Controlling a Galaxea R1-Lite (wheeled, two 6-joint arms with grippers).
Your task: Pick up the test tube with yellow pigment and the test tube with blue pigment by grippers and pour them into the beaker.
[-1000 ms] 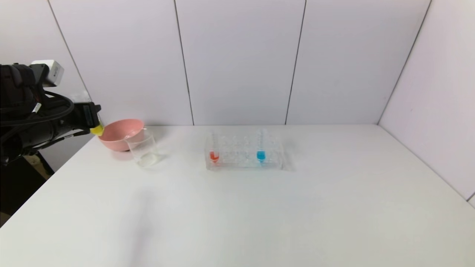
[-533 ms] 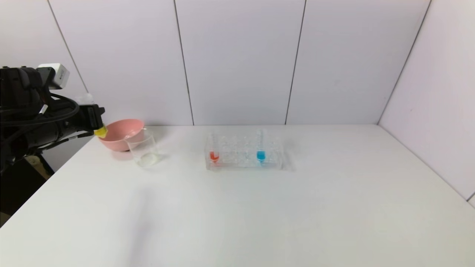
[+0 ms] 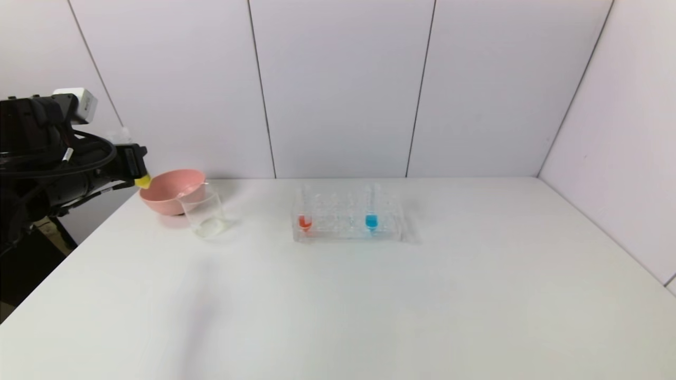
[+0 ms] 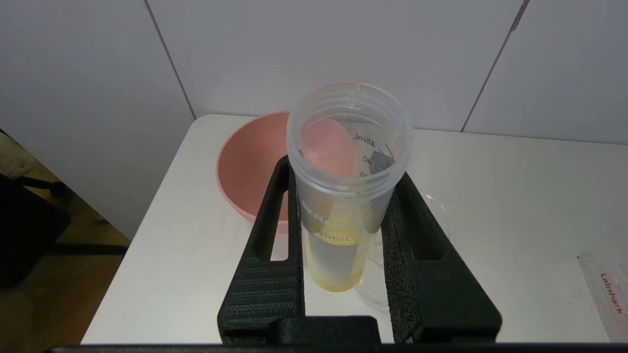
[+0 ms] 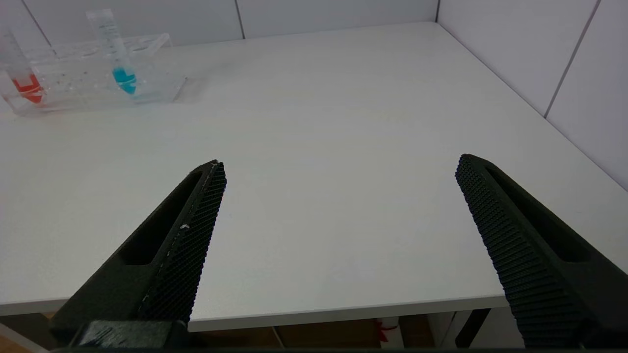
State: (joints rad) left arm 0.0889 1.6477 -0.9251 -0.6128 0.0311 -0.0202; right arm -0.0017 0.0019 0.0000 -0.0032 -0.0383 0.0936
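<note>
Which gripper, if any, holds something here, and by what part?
The left gripper holds the test tube with yellow pigment, fingers clamped on its lower body just above the yellow tip. The right gripper is open and holds nothing.

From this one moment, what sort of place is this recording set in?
Probably a staged lab-style bench: a clear plastic tube rack holding tubes of red-orange and blue liquid, a small clear beaker, a bare white table and plain white wall panels.

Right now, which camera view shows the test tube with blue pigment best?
The right wrist view: the test tube with blue pigment stands in the rack, seen nearer. The head view shows it smaller. The left wrist view does not show it.
</note>
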